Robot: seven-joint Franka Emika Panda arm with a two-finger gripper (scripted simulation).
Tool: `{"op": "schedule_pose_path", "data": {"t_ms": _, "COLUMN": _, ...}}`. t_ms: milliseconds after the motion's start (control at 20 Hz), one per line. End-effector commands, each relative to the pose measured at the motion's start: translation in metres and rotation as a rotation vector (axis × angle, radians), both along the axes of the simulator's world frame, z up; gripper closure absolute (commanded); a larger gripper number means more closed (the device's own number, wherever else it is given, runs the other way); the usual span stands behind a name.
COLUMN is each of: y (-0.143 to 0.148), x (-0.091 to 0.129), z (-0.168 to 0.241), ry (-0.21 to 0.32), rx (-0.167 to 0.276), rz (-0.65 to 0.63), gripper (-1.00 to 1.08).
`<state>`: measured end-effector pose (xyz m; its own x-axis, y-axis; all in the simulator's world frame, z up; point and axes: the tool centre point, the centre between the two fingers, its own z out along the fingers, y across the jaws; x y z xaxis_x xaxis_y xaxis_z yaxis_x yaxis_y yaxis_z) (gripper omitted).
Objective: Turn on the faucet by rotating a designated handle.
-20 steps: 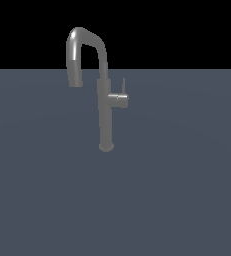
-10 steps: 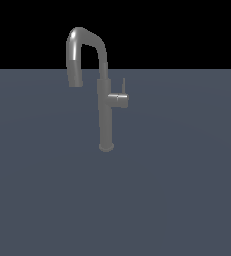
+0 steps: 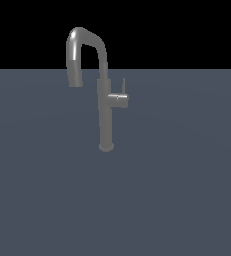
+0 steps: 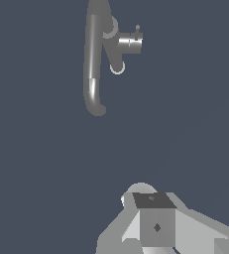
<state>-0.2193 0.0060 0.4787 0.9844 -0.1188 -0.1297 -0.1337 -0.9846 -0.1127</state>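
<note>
grey metal faucet (image 3: 105,100), rigid, likely slick; you take its handle (image 3: 120,98) by the thin lever. gripper (image 4: 155,225) well apart; finger spread cannot be told.

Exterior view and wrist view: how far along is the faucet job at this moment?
Nothing looks done yet. The tall slim grey metal faucet stands alone in the exterior view, and its short grey cylindrical handle stub has its thin lever pointing up, untouched. In hand: only the approach; the wrist view shows the grey gripper well apart from the handle, its fingers not clearly shown. Left: reach the handle, engage the lever and rotate it.
</note>
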Motion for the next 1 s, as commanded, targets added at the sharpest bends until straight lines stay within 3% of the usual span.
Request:
{"op": "schedule_pose_path", "data": {"t_ms": 0, "y": 0.001, "x": 0.013, "z": -0.002, "ry": 0.034, "rx": 0.041, "rz": -0.044, "gripper": 1.08}}
{"op": "schedule_pose_path", "data": {"t_ms": 950, "y": -0.006, "x": 0.125, "z": -0.043, "ry": 0.348, "rx": 0.432, "rz": -0.450, "gripper": 1.08}}
